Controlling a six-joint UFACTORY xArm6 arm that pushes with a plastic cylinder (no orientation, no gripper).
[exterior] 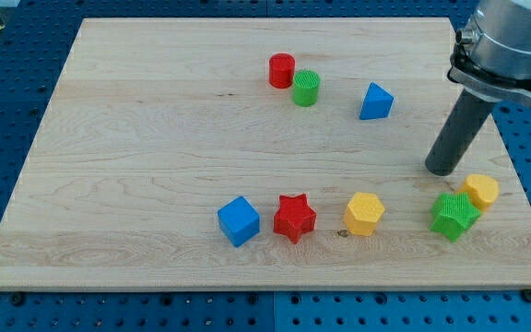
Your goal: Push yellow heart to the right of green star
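The yellow heart [480, 191] lies near the board's right edge, touching the upper right side of the green star [454, 215]. My tip [445, 169] rests on the board just above and to the left of the heart, close to it, and above the star. The rod rises up and to the right toward the arm's grey body at the view's top right corner.
A yellow hexagon [364, 213], a red star [294, 218] and a blue cube [239, 220] lie in a row left of the green star. A red cylinder [282, 70], a green cylinder [306, 88] and a blue triangle [375, 101] lie nearer the view's top. The wooden board's right edge [524, 198] is close.
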